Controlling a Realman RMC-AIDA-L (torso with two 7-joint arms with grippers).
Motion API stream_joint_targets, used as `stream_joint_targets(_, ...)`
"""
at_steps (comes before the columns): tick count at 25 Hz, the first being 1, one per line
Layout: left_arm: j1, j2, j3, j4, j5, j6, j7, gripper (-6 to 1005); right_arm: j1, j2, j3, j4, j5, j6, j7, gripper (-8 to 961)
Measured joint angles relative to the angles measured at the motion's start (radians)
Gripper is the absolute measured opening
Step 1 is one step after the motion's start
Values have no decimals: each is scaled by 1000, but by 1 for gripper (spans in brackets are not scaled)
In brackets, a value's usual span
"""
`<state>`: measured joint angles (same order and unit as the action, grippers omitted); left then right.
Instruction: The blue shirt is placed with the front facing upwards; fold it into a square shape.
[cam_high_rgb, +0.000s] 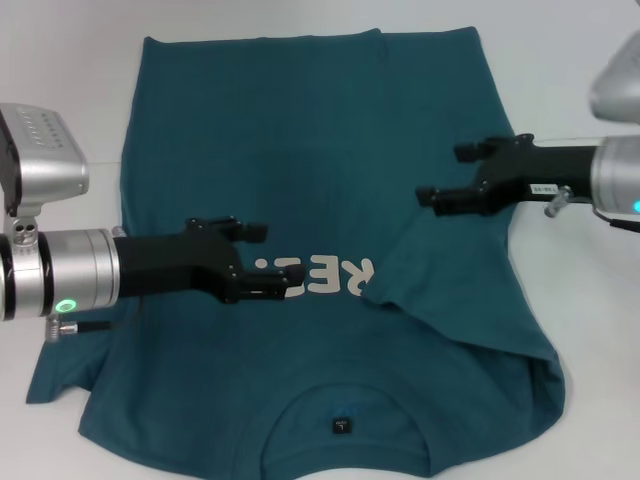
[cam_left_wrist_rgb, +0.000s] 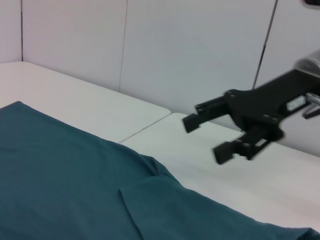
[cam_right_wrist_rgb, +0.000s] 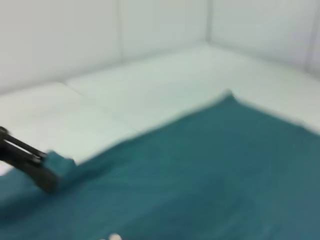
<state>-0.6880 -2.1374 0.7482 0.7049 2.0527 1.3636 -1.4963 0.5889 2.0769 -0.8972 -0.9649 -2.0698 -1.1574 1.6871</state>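
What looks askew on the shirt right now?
The blue shirt is lopsided: its right sleeve side is already folded in over the chest, covering part of the lettering, while the left sleeve still lies flat. The left pincer and right pincer are both open.

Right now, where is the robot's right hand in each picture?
Head view: the black right hand is on the right side, open, above the big teal-blue cotton T-shirt.
Left wrist view: the same hand hangs open, far off over the white table, upper right.
Right wrist view: its own fingers are not clearly in it.
Shared landmark: the teal-blue shirt.
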Motion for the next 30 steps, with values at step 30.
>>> stream_joint_targets(30,85,-9,16,136,5,3,-281,877,-195,-81,221,16,71,-704,-312,930)
